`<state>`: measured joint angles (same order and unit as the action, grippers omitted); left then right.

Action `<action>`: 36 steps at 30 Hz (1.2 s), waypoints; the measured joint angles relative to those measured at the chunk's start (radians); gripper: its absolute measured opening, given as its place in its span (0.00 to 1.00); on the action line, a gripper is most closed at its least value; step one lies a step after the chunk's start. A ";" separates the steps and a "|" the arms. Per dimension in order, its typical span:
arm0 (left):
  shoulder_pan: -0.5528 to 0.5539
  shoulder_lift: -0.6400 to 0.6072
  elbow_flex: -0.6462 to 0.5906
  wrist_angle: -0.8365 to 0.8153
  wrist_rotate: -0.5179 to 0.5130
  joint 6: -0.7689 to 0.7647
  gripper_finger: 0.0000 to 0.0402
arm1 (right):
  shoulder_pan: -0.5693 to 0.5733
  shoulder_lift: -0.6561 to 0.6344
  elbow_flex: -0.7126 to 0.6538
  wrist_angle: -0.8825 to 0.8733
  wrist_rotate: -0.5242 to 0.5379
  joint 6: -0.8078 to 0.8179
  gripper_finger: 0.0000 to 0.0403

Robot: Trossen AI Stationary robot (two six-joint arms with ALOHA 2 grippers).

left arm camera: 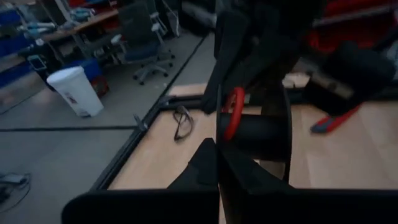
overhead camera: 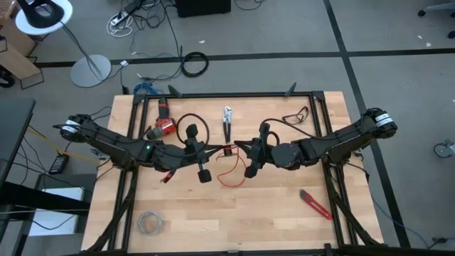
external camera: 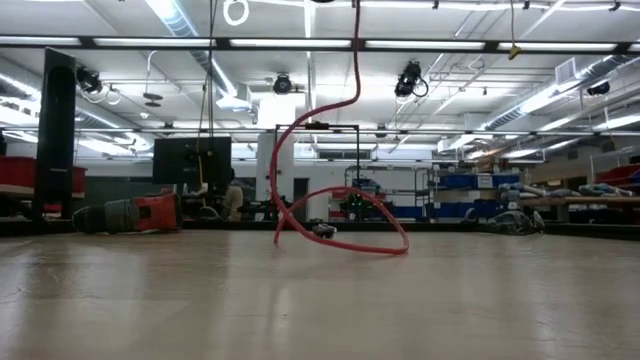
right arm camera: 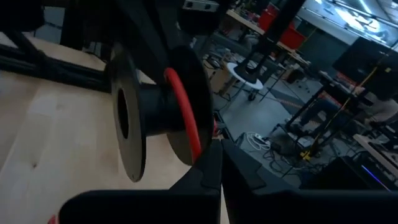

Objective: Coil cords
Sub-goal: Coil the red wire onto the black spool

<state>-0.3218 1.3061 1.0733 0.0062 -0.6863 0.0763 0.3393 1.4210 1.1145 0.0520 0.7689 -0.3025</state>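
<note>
While both arms reach in toward the middle of the table (overhead camera: 284, 213), I see the left gripper (overhead camera: 219, 150) and the right gripper (overhead camera: 237, 147) meeting almost tip to tip just near of the pliers (overhead camera: 227, 122). From the left wrist my fingers (left arm camera: 208, 165) look pressed together, and a black spool (left arm camera: 264, 132) sits right ahead of them with the red wire (overhead camera: 229, 174) curving over its hub. The right wrist shows its own fingers (right arm camera: 211, 168) pressed together too, with the wire running along the spool's flange down to their tips; I read that as a pinch on the wire. What the left jaws have between them I cannot tell. Below the grippers the wire hangs down and lies in a loose loop on the wood, near of the two grippers; the low view shows it dropping from above and curling into one flat ring. A red-handled cutter (overhead camera: 315, 204) lies to the near right, a grey wire bundle (overhead camera: 150, 223) at the near left, a red tool (overhead camera: 165, 126) at the far left, and a pair of glasses (overhead camera: 295, 115) at the far right.
</note>
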 joint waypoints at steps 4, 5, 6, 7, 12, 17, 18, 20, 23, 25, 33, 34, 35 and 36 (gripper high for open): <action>0.000 0.000 0.000 0.065 -0.001 0.021 0.00 | 0.000 0.001 0.000 0.018 0.011 0.003 0.00; 0.000 -0.001 0.000 0.084 -0.001 0.022 0.00 | 0.000 0.001 -0.001 0.022 0.010 0.007 0.00; 0.000 -0.001 -0.004 0.114 0.000 0.028 0.00 | 0.000 0.002 -0.001 0.025 0.010 0.012 0.00; 0.000 -0.002 -0.022 0.173 0.001 0.039 0.00 | -0.001 0.002 -0.001 0.030 0.008 0.016 0.00; 0.002 -0.002 -0.164 0.528 0.032 0.098 0.00 | -0.001 0.004 -0.002 0.066 -0.004 0.021 0.00; 0.007 0.000 -0.323 0.850 0.072 0.116 0.00 | -0.001 0.005 -0.002 0.097 -0.006 0.020 0.00; 0.007 0.000 -0.355 0.922 0.075 0.127 0.00 | -0.001 0.005 -0.002 0.105 -0.003 0.016 0.00; 0.008 0.000 -0.409 1.051 0.076 0.133 0.00 | 0.000 0.005 -0.002 0.117 0.007 0.003 0.00; 0.008 0.000 -0.483 1.181 0.079 0.136 0.00 | 0.000 0.005 -0.002 0.163 0.011 -0.030 0.00; 0.008 0.003 -0.520 1.254 0.088 0.154 0.00 | 0.000 0.005 -0.002 0.199 0.009 -0.055 0.00; 0.008 0.003 -0.612 1.494 0.200 0.233 0.00 | -0.002 0.005 -0.002 0.301 -0.108 -0.097 0.00; 0.008 0.003 -0.618 1.506 0.215 0.236 0.00 | -0.006 0.005 -0.002 0.317 -0.162 -0.092 0.00; 0.010 0.003 -0.623 1.518 0.231 0.239 0.00 | -0.009 0.005 -0.002 0.335 -0.228 -0.080 0.00; 0.013 0.003 -0.625 1.521 0.245 0.247 0.00 | -0.015 0.005 -0.002 0.353 -0.291 -0.064 0.00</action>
<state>-0.3092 1.3094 0.4483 1.5276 -0.4418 0.3229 0.3247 1.4258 1.1126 0.4047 0.4780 -0.3663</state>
